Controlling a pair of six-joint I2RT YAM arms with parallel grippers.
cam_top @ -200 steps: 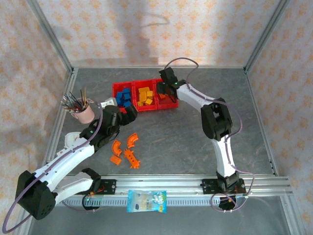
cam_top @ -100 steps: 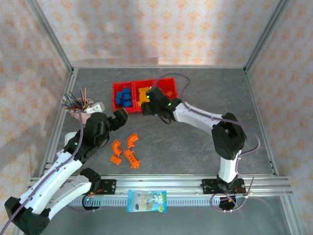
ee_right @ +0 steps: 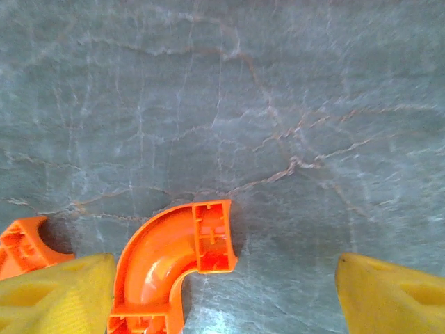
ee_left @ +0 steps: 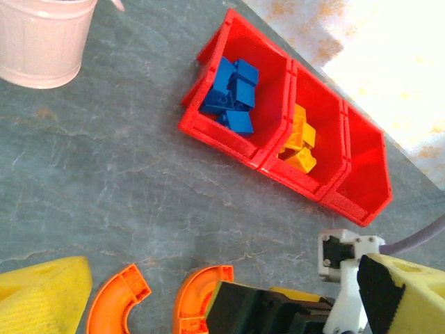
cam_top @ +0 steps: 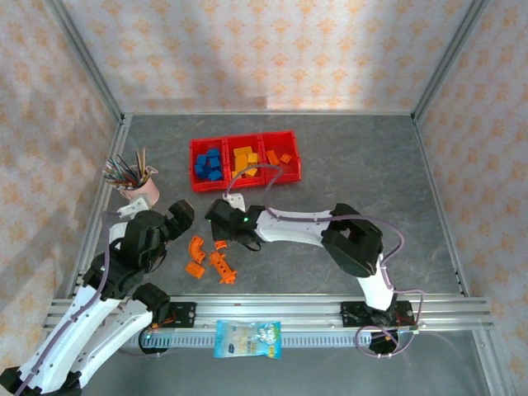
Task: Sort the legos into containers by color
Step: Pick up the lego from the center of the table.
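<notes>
Since the curved orange brick (ee_right: 174, 261) lay flat on the table (cam_top: 371, 165), toward the near-left part and under the right gripper (ee_right: 224, 273), picking it up looked like the step in hand. It sat off-centre btwn that gripper's pads: just beside one pad (ee_right: 59, 292), well apart from the other (ee_right: 389, 296). The gripper was spread wide w/ nothing in it, hovering low.

Best move, prob.: slide sideways until the arc sat midway, then drop and pinch across the band's narrow width. Pinching across the open curve could let the pads slip. A second orange piece (ee_right: 21, 247), maybe another curved one, lay near the closer pad, so the descent needed to miss it. A long studded orange brick (cam_top: 221, 266) lay just toward the near edge.

The left gripper (cam_top: 178, 216) hung beside the loose pieces, fingers wide apart and empty; it ought to keep out of the lift path. The red bins (ee_left: 212, 136) stood toward the far edge, left of middle. Blue bricks (ee_left: 231, 97) were in the left-end bin, yellow bricks (ee_left: 299, 142) in the mid one, and orange bricks (cam_top: 279, 157) in the right-end one, i.e. the target.
</notes>
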